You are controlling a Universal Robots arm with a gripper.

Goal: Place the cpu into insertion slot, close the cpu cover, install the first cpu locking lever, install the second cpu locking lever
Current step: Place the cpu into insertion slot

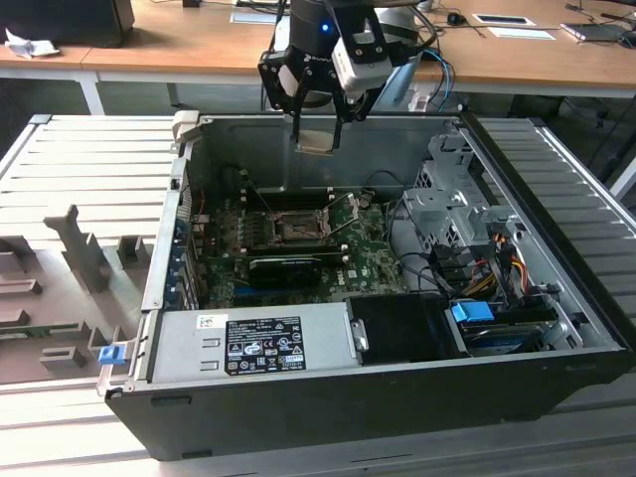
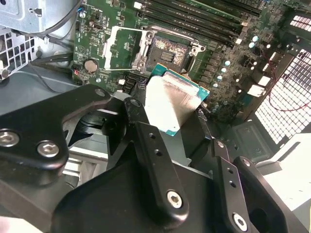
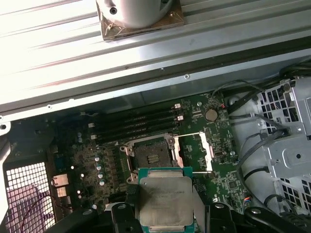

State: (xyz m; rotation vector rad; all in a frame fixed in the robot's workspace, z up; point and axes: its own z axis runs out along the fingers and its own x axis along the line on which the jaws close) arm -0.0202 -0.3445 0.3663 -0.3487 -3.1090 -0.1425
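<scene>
Two fingers (image 2: 141, 131) clamp cpu (image 3: 165, 204) well above insertion slot (image 3: 151, 155).

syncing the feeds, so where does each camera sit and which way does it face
Exterior view: off the arm, above the open computer case, looking down into it; shows the wrist and pincer holding the cpu.
First wrist view: on the arm, facing down past the cpu to the insertion slot; pincer parts flank the cpu.
Second wrist view: on the arm, facing the insertion slot over black pincer links.
Shared: both wrist views show cpu and insertion slot.
</scene>
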